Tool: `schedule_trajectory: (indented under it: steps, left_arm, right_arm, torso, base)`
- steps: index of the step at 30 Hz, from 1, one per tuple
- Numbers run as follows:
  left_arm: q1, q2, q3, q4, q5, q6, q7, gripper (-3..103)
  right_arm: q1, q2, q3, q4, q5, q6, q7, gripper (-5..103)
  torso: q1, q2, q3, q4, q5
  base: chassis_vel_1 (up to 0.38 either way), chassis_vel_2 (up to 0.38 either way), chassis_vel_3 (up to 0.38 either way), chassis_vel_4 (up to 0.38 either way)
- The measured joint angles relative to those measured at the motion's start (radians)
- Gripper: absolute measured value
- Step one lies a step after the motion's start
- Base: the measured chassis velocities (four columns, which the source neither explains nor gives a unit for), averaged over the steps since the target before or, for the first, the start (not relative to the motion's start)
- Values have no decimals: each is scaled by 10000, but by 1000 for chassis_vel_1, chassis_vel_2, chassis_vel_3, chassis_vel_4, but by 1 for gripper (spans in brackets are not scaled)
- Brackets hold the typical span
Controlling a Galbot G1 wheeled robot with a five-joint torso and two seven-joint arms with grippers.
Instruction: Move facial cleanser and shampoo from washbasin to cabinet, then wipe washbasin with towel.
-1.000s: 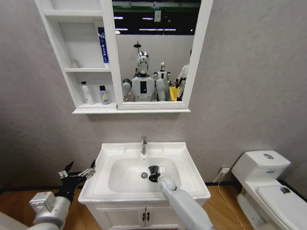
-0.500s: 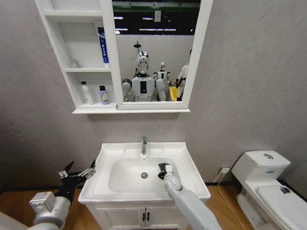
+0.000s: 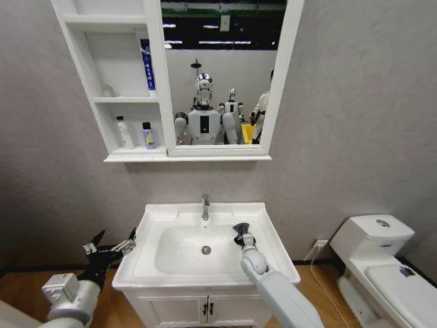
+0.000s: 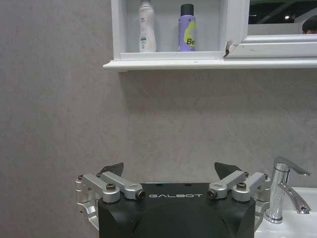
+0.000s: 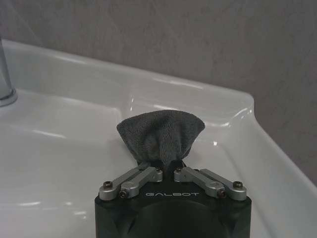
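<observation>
low in the left of the head view, the left gripper point(image 3: 109, 247) hangs beside the washbasin point(image 3: 153, 222), just off its left edge, its fingers spread apart with nothing between them. the left wrist view shows those same black-tipped fingers point(image 4: 113, 168) wide open in front of the grey wall point(image 4: 59, 114), with the chrome tap point(image 4: 282, 191) at the lower right of that frame.

at the lower centre of the head view, the right arm reaches up over the front of the washbasin, and the right gripper point(image 3: 242, 232) sits at the right side of the bowl, near the back rim. its fingers are clamped together on the towel point(image 5: 161, 134), a dark grey cloth bunched up and fanning out past the fingertips. in the right wrist view the towel is over the white ceramic beside the basin's raised back corner; whether it touches the surface cannot be told.

farther back, in the upper left of the head view, the cabinet point(image 3: 85, 68) hangs on the wall beside the mirror point(image 3: 218, 75). its lowest shelf holds a white bottle point(image 4: 146, 27) and a purple bottle point(image 4: 186, 29), standing upright side by side. a toilet point(image 3: 379, 263) is at the lower right.
</observation>
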Motion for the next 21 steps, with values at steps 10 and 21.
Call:
schedule_trajectory:
  steps: [10, 21]
  left_arm:
    - [0, 0, 0, 0, 0, 0, 0, 100]
    - [-1, 0, 0, 0, 0, 0, 0, 100]
  right_arm:
    - [1245, 35, 842, -862, -1212, 1243, -1074, 5]
    - [2031, -100, 1200, -2530, -1338, 1649, -2506, 28]
  torso:
    - [0, 0, 0, 5, 0]
    - [1, 0, 1, 5, 2]
  base:
    - [0, 0, 0, 0]
    - [0, 0, 0, 0]
